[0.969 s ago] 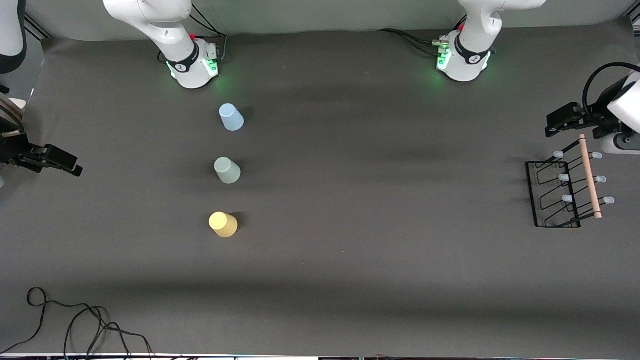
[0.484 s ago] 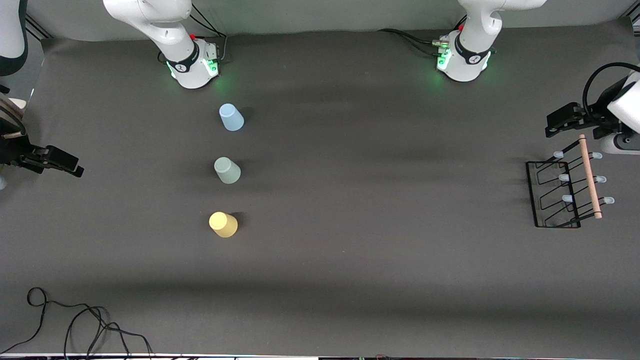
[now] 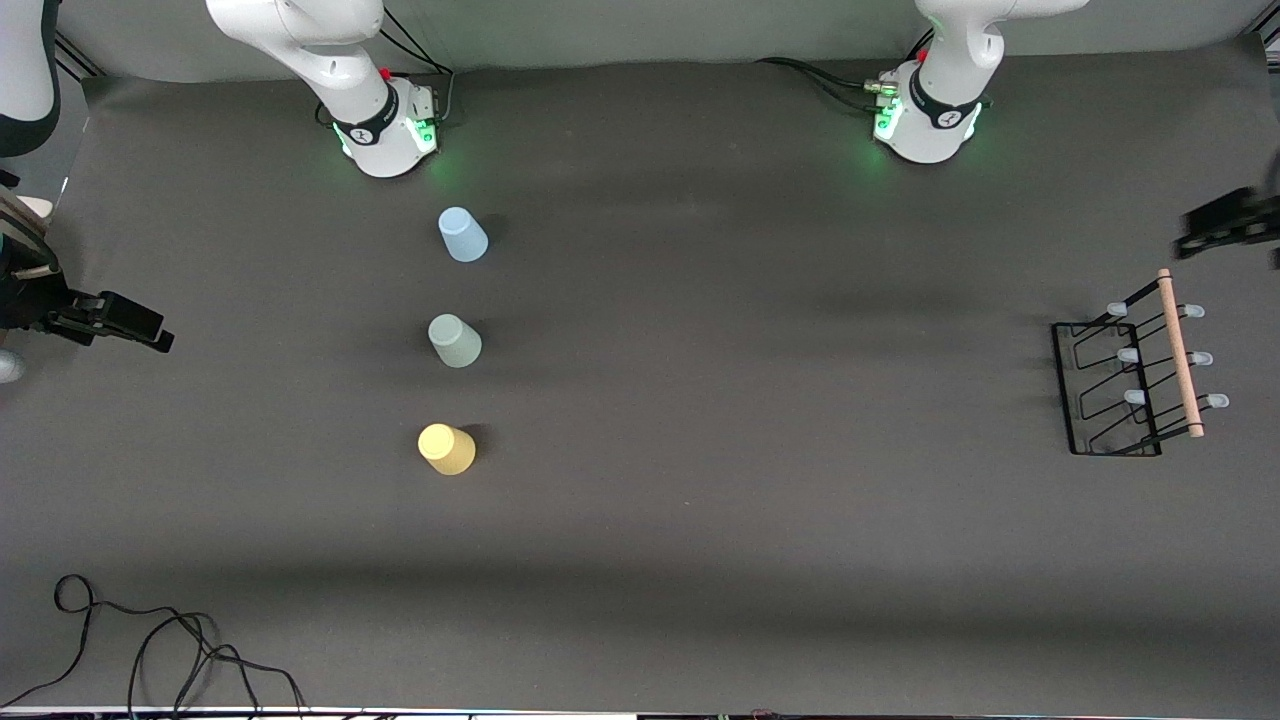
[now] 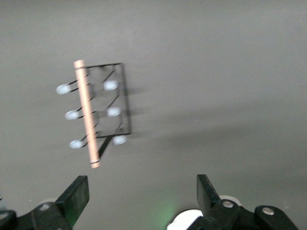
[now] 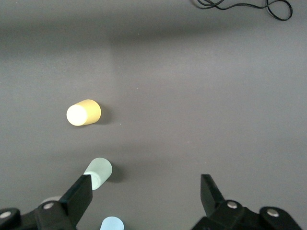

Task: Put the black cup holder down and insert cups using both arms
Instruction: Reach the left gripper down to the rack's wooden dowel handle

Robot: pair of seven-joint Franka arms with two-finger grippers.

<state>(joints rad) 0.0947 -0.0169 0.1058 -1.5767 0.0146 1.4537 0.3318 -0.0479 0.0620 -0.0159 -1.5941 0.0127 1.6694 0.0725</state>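
The black cup holder point(image 3: 1108, 388) rests on the dark mat toward the left arm's end of the table, its light-wood rod handle point(image 3: 1180, 353) on top. In the left wrist view the cup holder point(image 4: 98, 112) lies ahead of my open, empty left gripper point(image 4: 141, 189). The left gripper point(image 3: 1225, 222) hangs over the mat's edge, apart from the holder. Three cups stand in a row, closed ends up: pale blue point(image 3: 462, 235), grey-green point(image 3: 455, 341), yellow point(image 3: 447, 449). My right gripper point(image 3: 135, 325) hovers open at the right arm's end, away from them; its wrist view shows the yellow cup point(image 5: 84, 112) and the grey-green cup point(image 5: 98, 172).
A loose black cable point(image 3: 150, 640) lies on the mat near the front camera, at the right arm's end. Both arm bases point(image 3: 385, 125) stand along the mat's edge farthest from that camera. A wide stretch of bare mat point(image 3: 760, 380) separates cups and holder.
My left gripper has drawn away from the holder's rod end toward the table's edge, now mostly out of the front view. The right gripper has barely moved.
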